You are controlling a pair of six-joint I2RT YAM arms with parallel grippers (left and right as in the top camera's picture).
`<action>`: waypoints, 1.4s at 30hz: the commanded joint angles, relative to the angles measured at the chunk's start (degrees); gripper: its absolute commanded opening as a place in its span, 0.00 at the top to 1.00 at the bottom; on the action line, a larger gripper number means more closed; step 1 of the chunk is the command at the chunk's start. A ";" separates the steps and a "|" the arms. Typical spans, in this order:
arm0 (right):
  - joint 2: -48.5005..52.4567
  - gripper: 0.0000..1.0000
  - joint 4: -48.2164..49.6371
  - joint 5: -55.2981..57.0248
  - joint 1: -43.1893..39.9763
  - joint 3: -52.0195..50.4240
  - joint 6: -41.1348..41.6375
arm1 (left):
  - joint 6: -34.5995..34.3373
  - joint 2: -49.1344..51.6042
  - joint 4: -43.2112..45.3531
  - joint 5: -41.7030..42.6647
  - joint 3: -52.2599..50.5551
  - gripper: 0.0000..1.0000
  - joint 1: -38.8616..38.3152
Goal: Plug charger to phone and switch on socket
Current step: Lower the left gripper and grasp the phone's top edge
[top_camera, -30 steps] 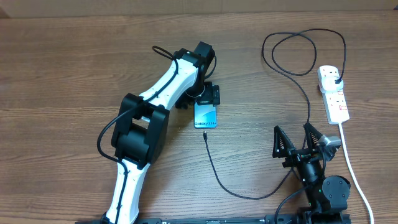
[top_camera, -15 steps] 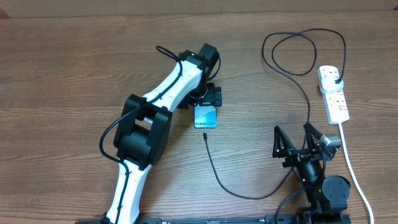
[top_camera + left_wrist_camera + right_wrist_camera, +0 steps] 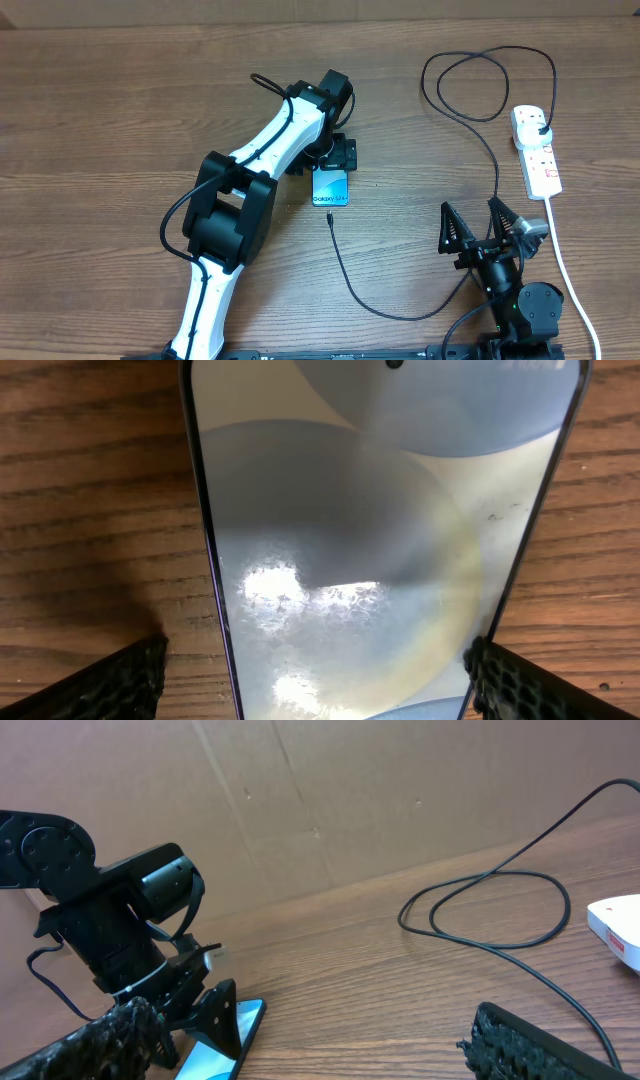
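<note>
Straddling the phone (image 3: 380,560), the left hand (image 3: 318,676) gapes wide, gripping nothing.

The left arm (image 3: 262,150) has glossy white link shells between bulky black joint housings, and a thin black cable (image 3: 165,222) loops outside its elbow. The right arm (image 3: 530,300) is black with a silver-grey part at its wrist. The right end effector (image 3: 478,232) has tapered triangular fingers (image 3: 450,228). The left end effector (image 3: 320,690) has black, knobbly mesh-textured pads (image 3: 110,682).
</note>
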 commanded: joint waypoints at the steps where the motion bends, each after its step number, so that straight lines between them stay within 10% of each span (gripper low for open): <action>1: -0.57 0.00 0.28 -0.28 0.22 -0.57 0.00 | -2.03 1.97 0.87 3.48 -1.92 0.00 -1.05; 42: -0.57 0.00 0.28 -0.28 0.22 -0.57 0.00 | -4.24 2.45 -4.52 -4.87 -2.01 0.00 -2.34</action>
